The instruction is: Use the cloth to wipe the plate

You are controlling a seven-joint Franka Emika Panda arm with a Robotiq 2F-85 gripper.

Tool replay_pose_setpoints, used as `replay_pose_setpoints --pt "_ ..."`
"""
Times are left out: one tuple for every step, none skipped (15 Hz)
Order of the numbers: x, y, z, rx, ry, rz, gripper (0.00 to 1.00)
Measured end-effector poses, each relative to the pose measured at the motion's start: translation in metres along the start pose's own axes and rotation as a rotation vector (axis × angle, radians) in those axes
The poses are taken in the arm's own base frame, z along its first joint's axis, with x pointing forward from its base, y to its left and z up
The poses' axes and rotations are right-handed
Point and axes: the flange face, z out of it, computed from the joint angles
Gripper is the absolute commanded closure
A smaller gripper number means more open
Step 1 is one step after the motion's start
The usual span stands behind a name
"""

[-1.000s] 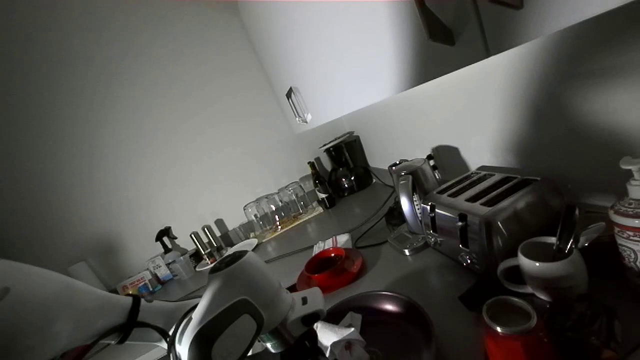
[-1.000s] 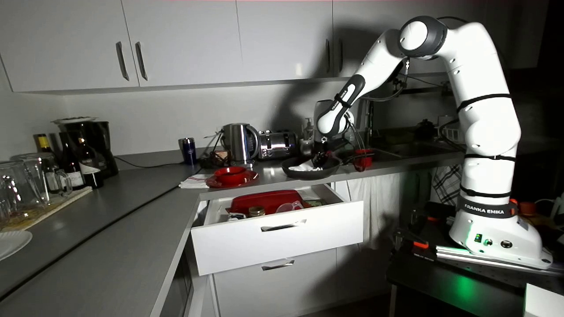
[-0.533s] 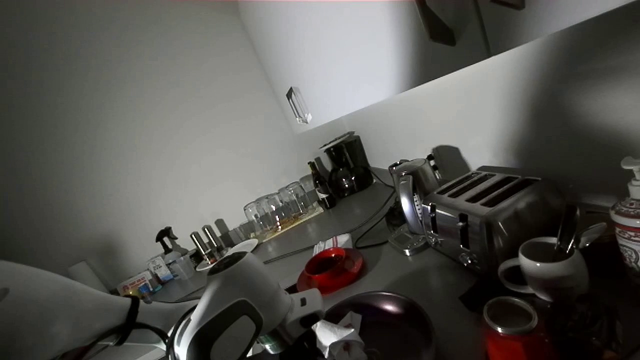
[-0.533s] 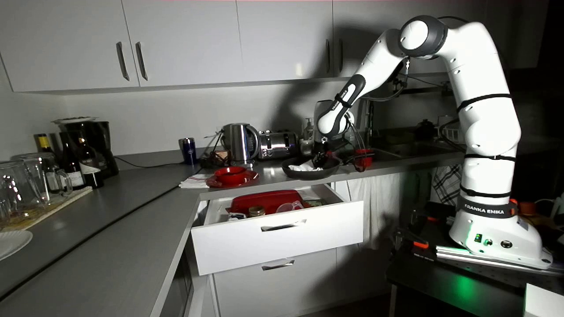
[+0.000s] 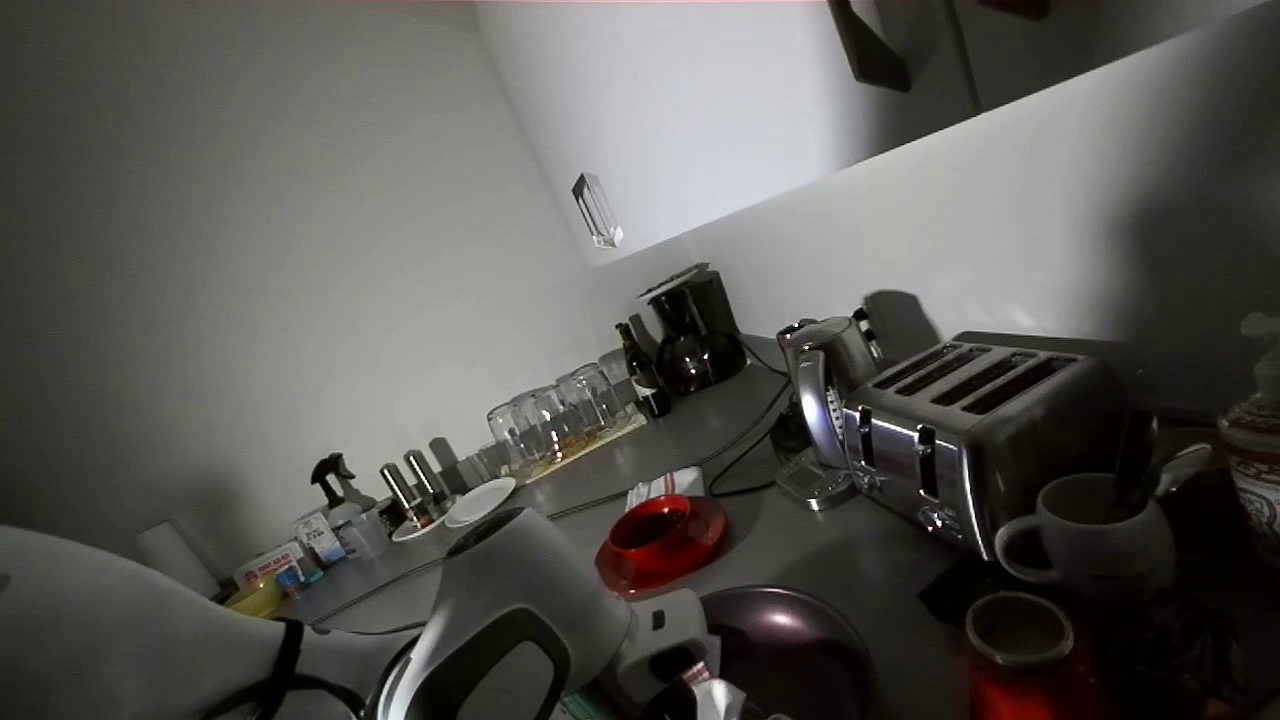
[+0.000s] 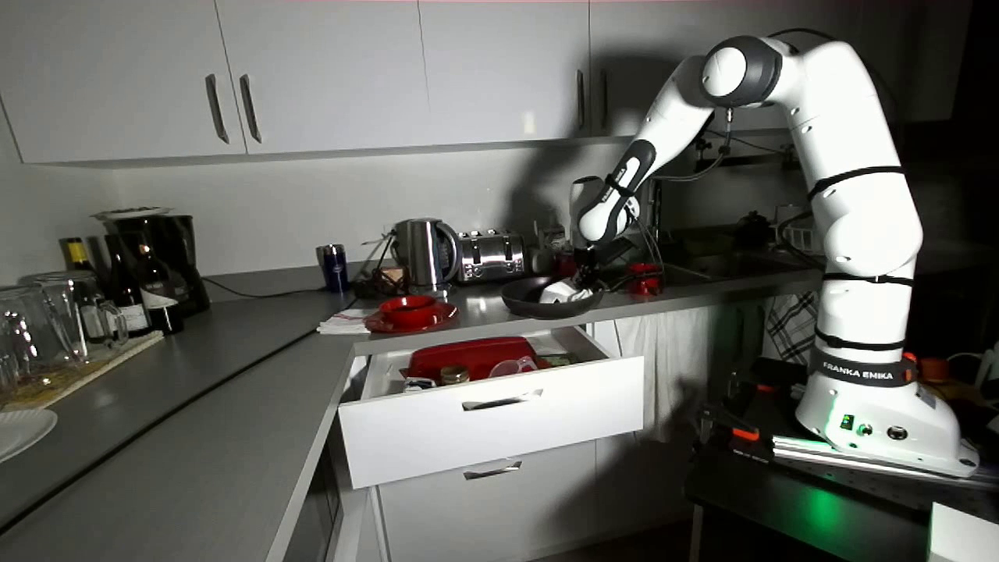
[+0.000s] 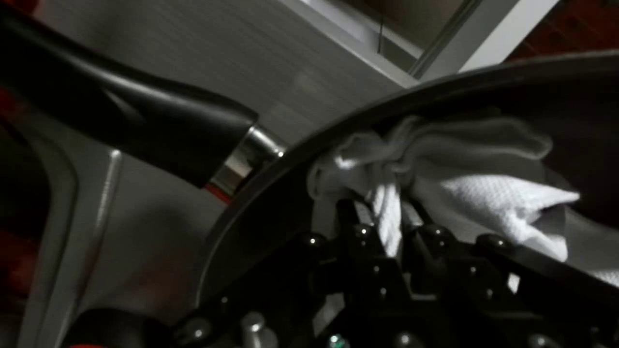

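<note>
Glasses (image 6: pixel 58 320) stood at far left in an exterior view. A folded towel (image 6: pixel 343 322) lay just beside the red plate (image 6: pixel 448 313), which bore a red bowl (image 6: pixel 410 315). Behind, a kettle (image 6: pixel 420 254) and toaster (image 6: pixel 493 256) stood side by side. The pan (image 6: pixel 542 311) followed, with the white cloth (image 7: pixel 498 193) within its rim. The gripper (image 7: pixel 385 220), over the pan's right side, had its jaws clamped on a fold of the cloth. Owing to shadow, contact between cloth and pan bottom could not be confirmed.
</note>
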Motion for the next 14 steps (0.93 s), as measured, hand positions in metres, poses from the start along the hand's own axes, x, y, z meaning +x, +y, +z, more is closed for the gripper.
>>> replay_pose_setpoints --pt "0.0 0.006 0.002 -0.02 -0.002 0.008 0.93" --pt "0.001 0.011 0.004 -0.036 -0.003 0.013 0.93" --pt "0.001 0.014 0.006 -0.049 -0.003 0.017 0.93" --pt "0.002 0.016 0.007 -0.061 -0.002 0.02 0.93" --pt "0.003 0.017 0.007 -0.072 -0.001 0.023 0.93" --pt "0.005 0.017 0.008 -0.08 0.001 0.026 0.93" --pt "0.006 0.016 0.009 -0.087 0.002 0.027 0.93" --pt "0.007 0.016 0.01 -0.093 0.004 0.027 0.93" --pt "0.009 0.015 0.01 -0.099 0.006 0.026 0.93" --pt "0.011 0.014 0.01 -0.106 0.008 0.024 0.93" --pt "0.012 0.013 0.011 -0.113 0.011 0.023 0.93" --pt "0.014 0.012 0.011 -0.121 0.016 0.023 0.93" --pt "0.016 0.01 0.012 -0.131 0.024 0.022 0.93" --pt "0.019 0.009 0.012 -0.142 0.035 0.022 0.93"
